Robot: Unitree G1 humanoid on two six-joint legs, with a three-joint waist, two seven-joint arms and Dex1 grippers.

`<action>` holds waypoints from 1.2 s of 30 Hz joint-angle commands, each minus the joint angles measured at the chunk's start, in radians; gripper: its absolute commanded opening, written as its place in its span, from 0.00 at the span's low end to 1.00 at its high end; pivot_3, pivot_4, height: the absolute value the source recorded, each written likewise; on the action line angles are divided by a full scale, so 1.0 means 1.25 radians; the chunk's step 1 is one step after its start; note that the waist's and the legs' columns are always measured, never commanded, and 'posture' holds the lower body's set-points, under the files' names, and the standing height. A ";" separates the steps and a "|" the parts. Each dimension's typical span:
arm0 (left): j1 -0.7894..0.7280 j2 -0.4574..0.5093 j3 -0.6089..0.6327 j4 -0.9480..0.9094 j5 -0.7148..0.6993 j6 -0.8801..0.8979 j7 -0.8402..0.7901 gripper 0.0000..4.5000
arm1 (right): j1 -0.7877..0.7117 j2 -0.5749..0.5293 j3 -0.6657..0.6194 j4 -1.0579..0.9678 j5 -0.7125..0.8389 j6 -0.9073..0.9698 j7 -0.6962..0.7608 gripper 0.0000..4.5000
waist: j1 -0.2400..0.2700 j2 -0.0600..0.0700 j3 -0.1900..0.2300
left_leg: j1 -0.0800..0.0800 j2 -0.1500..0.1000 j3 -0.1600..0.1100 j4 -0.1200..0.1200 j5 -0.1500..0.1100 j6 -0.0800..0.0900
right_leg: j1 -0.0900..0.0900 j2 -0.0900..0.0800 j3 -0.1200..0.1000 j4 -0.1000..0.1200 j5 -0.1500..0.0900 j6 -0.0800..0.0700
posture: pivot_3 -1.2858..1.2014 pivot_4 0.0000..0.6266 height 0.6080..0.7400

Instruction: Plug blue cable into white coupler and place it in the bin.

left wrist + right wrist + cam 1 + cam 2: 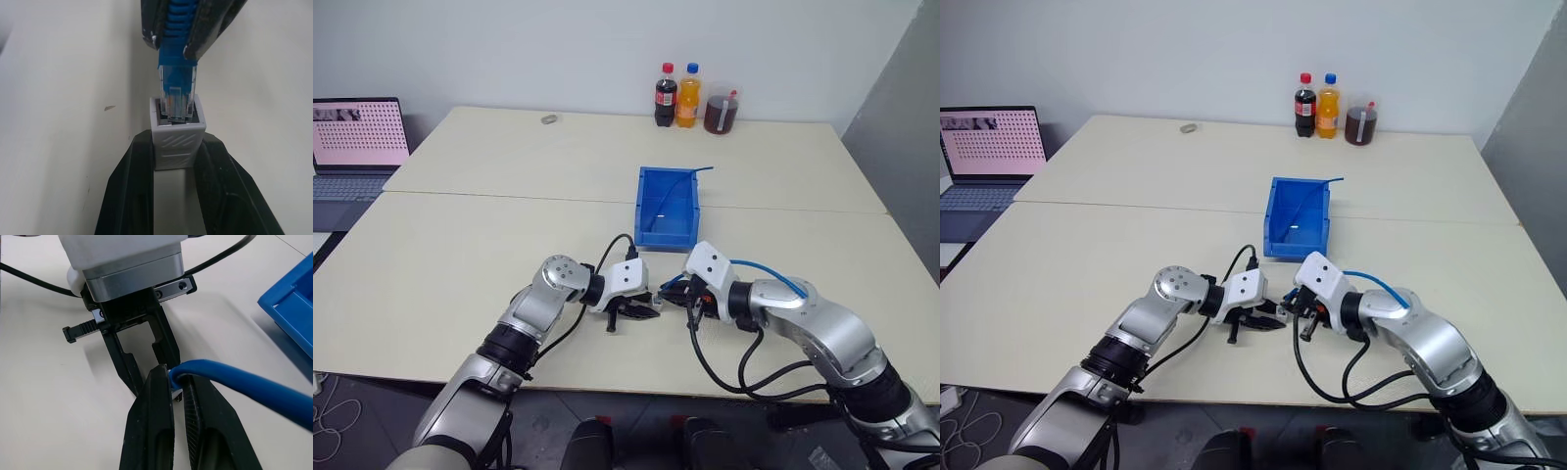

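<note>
The blue cable [177, 73] had its clear plug partly pushed into the dark socket of the white coupler [177, 142]. The plug's tip sat inside the socket, but most of its body was still outside. The left gripper [178, 161] had its two black fingers squeezed on the sides of the coupler. The right gripper [177, 387] had its two fingers pinched tight on the cable just behind the plug. In the right wrist view the plug and coupler were mostly hidden behind the fingers.

Both grippers met just above the table [460, 255], in front of the bin [667, 208]. From the head views the coupler was too small to make out between the fingers. The cable looped back over the right arm.

There was one bin, and a second thin blue cable [677, 186] lay across it, one end sticking out past the back corner. At the far edge stood two bottles [676, 95] and one jar [722, 110]. One laptop [357, 142] was cut off by the picture's edge.
</note>
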 commanded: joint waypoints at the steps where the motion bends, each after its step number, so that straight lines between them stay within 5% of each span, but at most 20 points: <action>1: 0.004 -0.004 -0.021 0.001 0.008 -0.006 -0.012 0.18 | -0.009 -0.025 0.040 0.046 -0.026 -0.034 0.061 0.00 | 0.000 0.000 0.000 | 0.000 0.000 0.000 0.000 0.000 0.000 | 0.000 0.000 0.000 0.000 0.000 0.000 | 0.52 0.24 1.00; 21: 0.004 -0.008 -0.025 -0.002 0.013 -0.010 -0.008 0.18 | -0.037 0.023 0.122 0.093 -0.082 -0.031 0.125 0.00 | -0.001 0.000 0.000 | 0.001 0.001 0.000 0.000 0.000 0.000 | 0.000 0.001 0.000 0.000 0.000 0.000 | 0.52 0.24 1.00; 36: 0.003 -0.006 -0.021 -0.001 0.014 -0.012 -0.010 0.18 | 0.006 0.029 0.070 0.088 -0.076 -0.026 0.128 0.00 | 0.000 0.000 -0.001 | 0.001 0.000 0.000 0.000 0.000 0.000 | 0.001 0.001 0.000 0.000 0.000 0.000 | 0.52 0.24 1.00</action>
